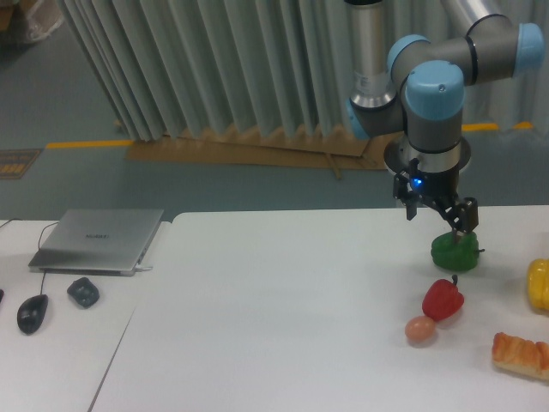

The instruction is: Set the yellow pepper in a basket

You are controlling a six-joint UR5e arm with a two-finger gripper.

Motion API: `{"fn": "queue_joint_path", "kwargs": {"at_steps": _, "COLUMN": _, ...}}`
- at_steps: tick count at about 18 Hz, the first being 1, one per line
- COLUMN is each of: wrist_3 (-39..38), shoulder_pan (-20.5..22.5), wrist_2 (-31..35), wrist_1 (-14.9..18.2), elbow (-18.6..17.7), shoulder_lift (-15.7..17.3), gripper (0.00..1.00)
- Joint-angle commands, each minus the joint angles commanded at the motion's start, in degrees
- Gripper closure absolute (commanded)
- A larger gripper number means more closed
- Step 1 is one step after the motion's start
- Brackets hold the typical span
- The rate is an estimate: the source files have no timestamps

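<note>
The black two-finger claw [458,225] hangs just above the glossy green bell pepper [455,251], its fingers wide apart and holding nothing. Below that pepper lie a shiny red bell pepper [443,299] and a small round peach-coloured fruit [419,329] on the white table [283,318]. The glossy bright yellow bell pepper [539,285] sits at the table's right edge, partly cut off, above an orange-and-white crusty bread-like piece [521,355].

faint logo on the laptop [97,239] lid, too small to read
</note>
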State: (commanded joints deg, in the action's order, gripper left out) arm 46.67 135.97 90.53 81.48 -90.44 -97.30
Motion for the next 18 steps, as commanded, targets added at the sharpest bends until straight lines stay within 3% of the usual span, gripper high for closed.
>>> {"fn": "queue_joint_path", "kwargs": {"at_steps": 5, "wrist_3": 0.35, "shoulder_pan": -0.18, "wrist_2": -0.18, "wrist_1": -2.64, "elbow": -1.76, "shoulder_lift": 0.18, "gripper": 0.00}}
{"fn": "queue_joint_path", "kwargs": {"at_steps": 11, "wrist_3": 0.35, "shoulder_pan": -0.26, "wrist_2": 0.09, "wrist_1": -2.56, "elbow": -1.58, "shoulder_lift": 0.00, "gripper": 0.00}}
{"fn": "queue_joint_path", "kwargs": {"at_steps": 18, "wrist_3": 0.53, "shoulder_pan": 0.09, "wrist_2": 1.14, "wrist_1": -2.73, "elbow": -0.88, "shoulder_lift": -2.37, "gripper": 0.00}}
